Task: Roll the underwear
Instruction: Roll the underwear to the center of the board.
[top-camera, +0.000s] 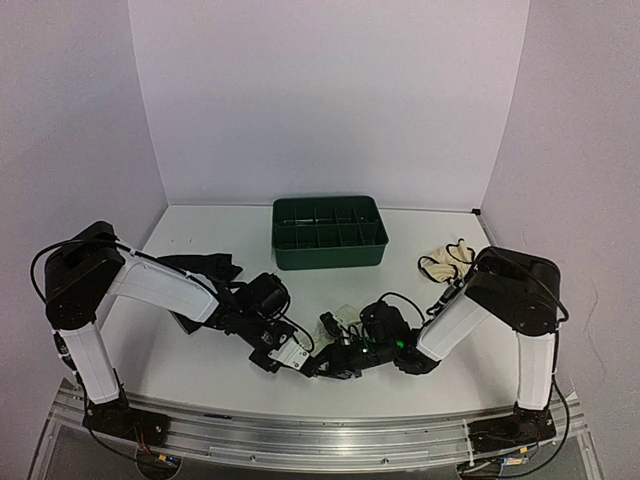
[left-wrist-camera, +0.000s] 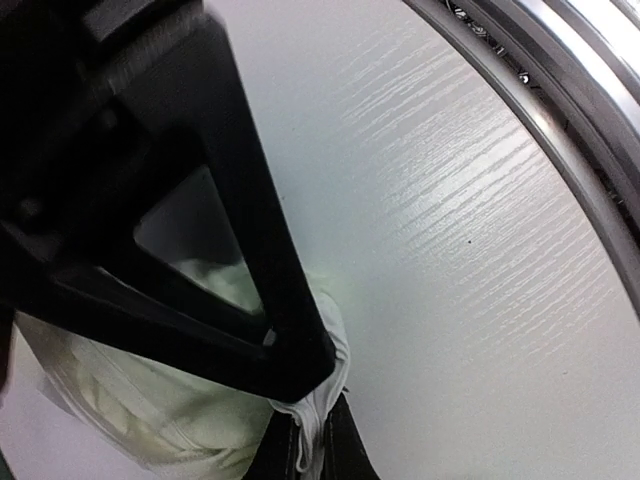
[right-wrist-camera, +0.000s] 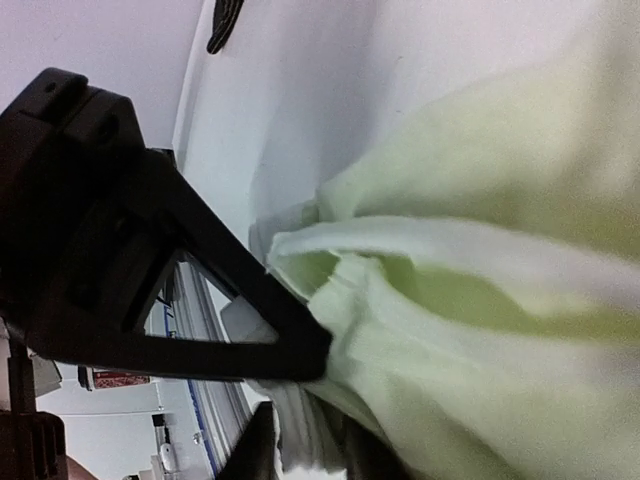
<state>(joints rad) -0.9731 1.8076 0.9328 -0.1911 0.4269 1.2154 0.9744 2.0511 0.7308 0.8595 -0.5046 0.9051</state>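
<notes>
While left gripper pinches mint underwear — rail near | tray well apart

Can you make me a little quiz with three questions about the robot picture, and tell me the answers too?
1. Where is the green tray on the table?
A. at the back, in the middle
B. at the front left corner
C. under the right arm

2. What colour is the underwear in the left gripper?
A. red
B. pale mint-white
C. blue

3. How is the left gripper?
A. wide open
B. holding the tray
C. shut on the underwear

Answers:
1 A: the top view shows it mid-table near the far wall.
2 B: the left wrist view shows pale cloth.
3 C: its fingers pinch the underwear between them.
</notes>
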